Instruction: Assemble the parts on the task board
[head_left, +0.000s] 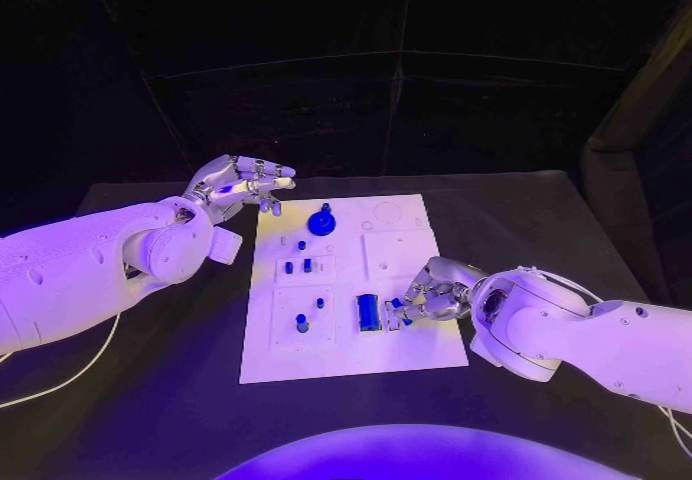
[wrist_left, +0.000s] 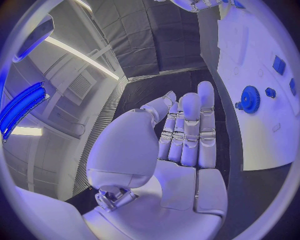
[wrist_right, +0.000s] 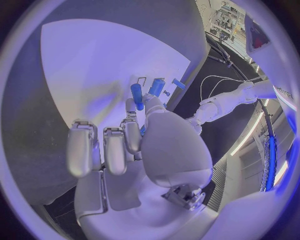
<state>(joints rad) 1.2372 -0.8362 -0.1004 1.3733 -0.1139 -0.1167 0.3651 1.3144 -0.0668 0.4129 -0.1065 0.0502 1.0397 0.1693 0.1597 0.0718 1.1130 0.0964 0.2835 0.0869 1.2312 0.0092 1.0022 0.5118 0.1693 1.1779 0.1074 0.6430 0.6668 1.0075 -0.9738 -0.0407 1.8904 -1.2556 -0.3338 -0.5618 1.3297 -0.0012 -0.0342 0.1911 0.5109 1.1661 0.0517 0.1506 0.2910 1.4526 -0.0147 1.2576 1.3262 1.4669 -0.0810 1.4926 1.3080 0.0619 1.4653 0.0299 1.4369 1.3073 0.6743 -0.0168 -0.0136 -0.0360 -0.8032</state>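
While my right hand's fingertips (head_left: 405, 310) are closing around a small blue part (head_left: 398, 305) low and right of centre in the head view, I am reading it as light, stiff and slick, best pinched on its sides. The right hand (head_left: 430, 292) is working just beside a larger blue block (head_left: 368, 312) on the task board (head_left: 411, 352) (little slack there). My left hand (head_left: 235, 184), upper left, is hanging loosely curled, holding nothing, near the blue gear (head_left: 322, 222). Open table (head_left: 577, 215) is lying all around the board.
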